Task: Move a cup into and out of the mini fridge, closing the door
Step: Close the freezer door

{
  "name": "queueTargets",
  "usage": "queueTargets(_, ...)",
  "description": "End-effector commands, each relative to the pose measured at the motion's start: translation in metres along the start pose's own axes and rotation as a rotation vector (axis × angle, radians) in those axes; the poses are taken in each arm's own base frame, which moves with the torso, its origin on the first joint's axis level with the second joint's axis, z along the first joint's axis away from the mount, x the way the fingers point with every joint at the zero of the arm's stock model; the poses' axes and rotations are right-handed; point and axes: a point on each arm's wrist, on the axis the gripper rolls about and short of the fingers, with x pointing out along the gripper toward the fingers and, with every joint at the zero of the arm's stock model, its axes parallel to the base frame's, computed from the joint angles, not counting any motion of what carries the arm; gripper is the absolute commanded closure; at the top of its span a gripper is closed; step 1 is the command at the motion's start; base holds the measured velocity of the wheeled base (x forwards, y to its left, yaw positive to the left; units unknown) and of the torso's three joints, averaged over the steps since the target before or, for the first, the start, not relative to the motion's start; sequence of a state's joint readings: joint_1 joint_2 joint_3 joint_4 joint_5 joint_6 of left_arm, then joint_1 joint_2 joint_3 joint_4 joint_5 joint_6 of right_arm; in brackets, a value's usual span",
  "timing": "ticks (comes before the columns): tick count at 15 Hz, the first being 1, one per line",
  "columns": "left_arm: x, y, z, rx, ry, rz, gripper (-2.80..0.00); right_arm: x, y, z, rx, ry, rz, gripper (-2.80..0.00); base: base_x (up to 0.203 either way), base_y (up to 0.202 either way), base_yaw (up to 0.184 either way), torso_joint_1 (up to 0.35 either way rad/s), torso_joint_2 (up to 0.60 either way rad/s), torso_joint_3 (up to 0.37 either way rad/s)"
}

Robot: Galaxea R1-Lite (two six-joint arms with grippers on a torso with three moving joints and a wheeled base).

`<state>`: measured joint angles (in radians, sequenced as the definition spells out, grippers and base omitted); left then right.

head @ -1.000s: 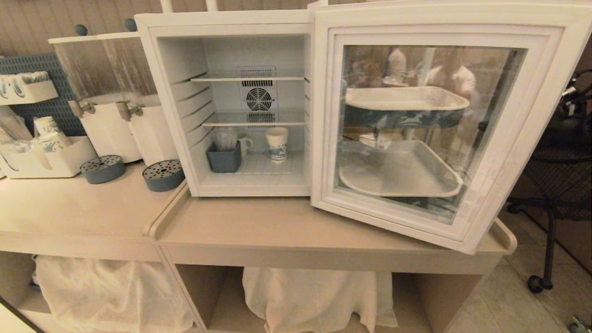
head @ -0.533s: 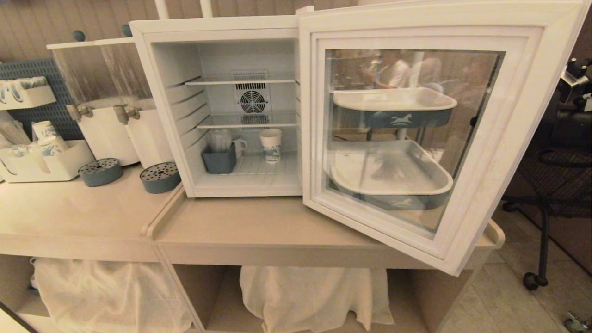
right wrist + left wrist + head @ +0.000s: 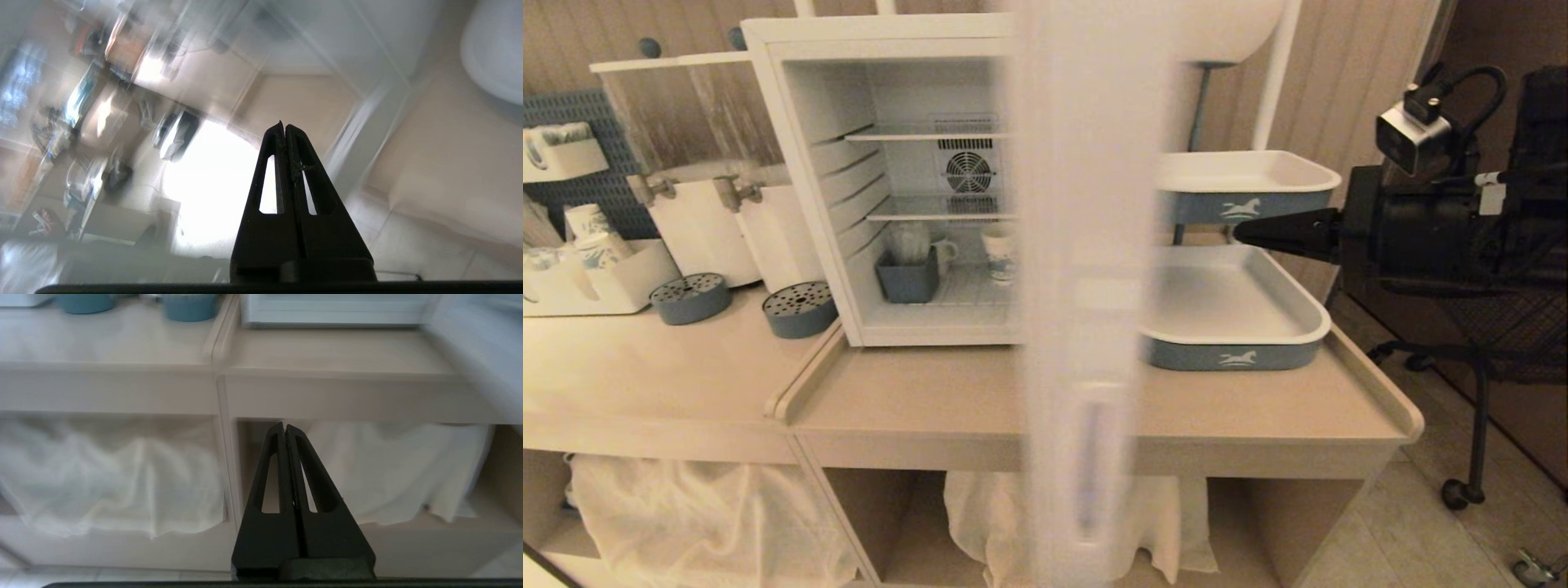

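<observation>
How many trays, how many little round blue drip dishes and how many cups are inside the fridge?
Trays with a horse on them: 2, the upper tray and the lower tray
Round blue drip dishes: 2, one dish and the other dish
Cups inside the fridge: 2, the patterned cup and a mug
Total: 6

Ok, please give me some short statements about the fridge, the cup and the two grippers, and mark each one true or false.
1. The cup stands inside the mini fridge on its lowest level. True.
2. The door is fully closed. False: it is edge-on and blurred in the head view, not yet shut.
3. The right gripper holds the cup. False: it is shut on nothing, right of the door.
4. The left gripper is shut. True.
5. Two trays sit left of the fridge. False: right.
</observation>
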<state>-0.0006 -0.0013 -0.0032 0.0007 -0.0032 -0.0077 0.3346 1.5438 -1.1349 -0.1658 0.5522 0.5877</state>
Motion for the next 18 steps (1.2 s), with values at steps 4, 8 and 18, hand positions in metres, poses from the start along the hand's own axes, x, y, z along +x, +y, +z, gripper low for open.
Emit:
queueTargets(4,0.000,0.000,0.000,0.000,0.001,0.002,0.00,0.019,0.011,-0.015,-0.065,0.020,-0.047,0.00,0.000,0.000,0.000,0.000,0.00,0.000)
queueTargets(8,0.000,0.000,0.000,0.000,-0.001,0.001,0.00,0.015,0.003,-0.013,-0.062,0.005,-0.075,0.00,0.000,0.000,0.000,0.000,0.00,0.000)
queueTargets(18,0.000,0.000,0.000,0.000,-0.001,0.001,0.00,-0.036,0.023,-0.017,-0.088,-0.078,-0.072,0.00,0.000,0.000,0.000,0.000,0.00,0.000)
